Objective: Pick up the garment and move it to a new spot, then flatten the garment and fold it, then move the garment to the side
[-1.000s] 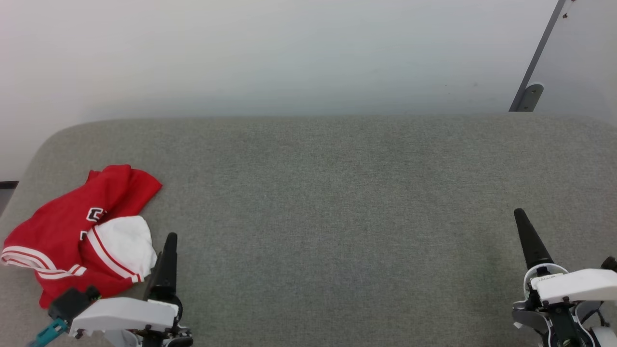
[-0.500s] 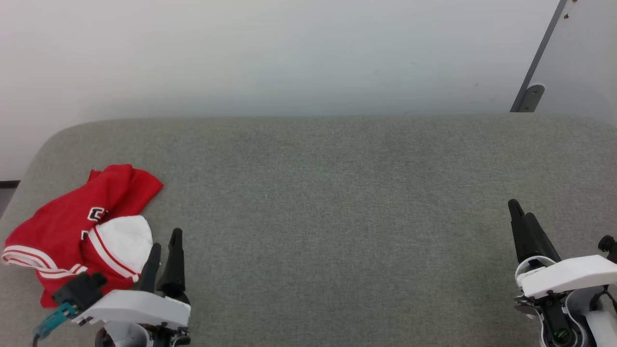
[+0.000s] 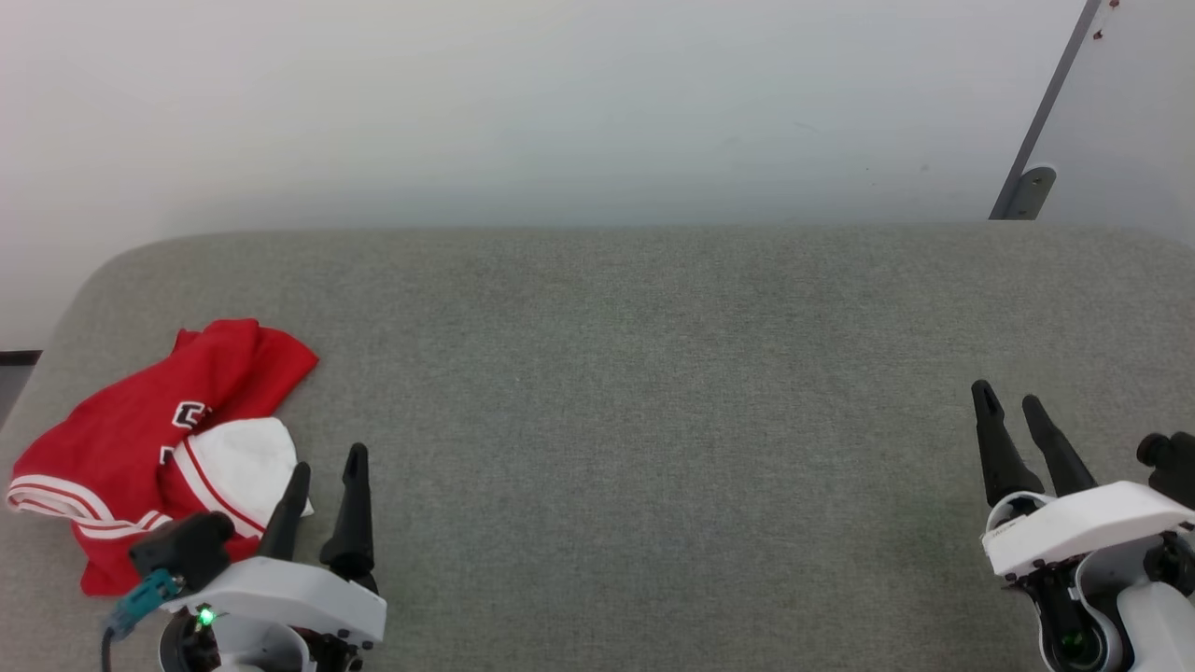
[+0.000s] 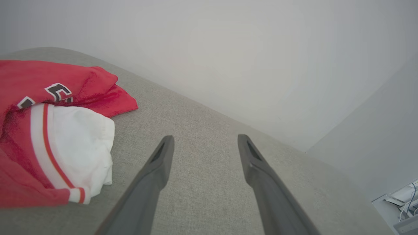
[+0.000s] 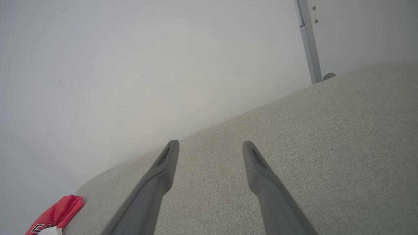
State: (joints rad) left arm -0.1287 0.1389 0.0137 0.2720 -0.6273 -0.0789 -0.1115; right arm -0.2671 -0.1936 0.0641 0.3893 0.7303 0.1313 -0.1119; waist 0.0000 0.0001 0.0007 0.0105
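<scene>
The garment (image 3: 140, 439), a red jersey with a white sleeve and red-and-white striped trim, lies crumpled at the left end of the grey padded surface (image 3: 635, 392). Black letters outlined in white show on its folds. My left gripper (image 3: 327, 462) stands open just right of the white sleeve, with nothing between its fingers. In the left wrist view the garment (image 4: 49, 130) lies left of the open left gripper (image 4: 205, 140). My right gripper (image 3: 1008, 399) is open and empty far to the right; in its wrist view (image 5: 210, 145) a red corner of the garment (image 5: 55, 215) shows at the lower left.
A white wall (image 3: 560, 103) rises behind the padded surface. A grey metal post with a bracket (image 3: 1027, 187) stands at the back right. The surface's rounded left edge (image 3: 56, 327) lies close to the garment. Cables show on the floor (image 4: 401, 202) in the left wrist view.
Both grippers have turned about their wrists, so that each now shows two spread fingers instead of one. The right gripper has shifted a little left and up. The garment has not moved.
</scene>
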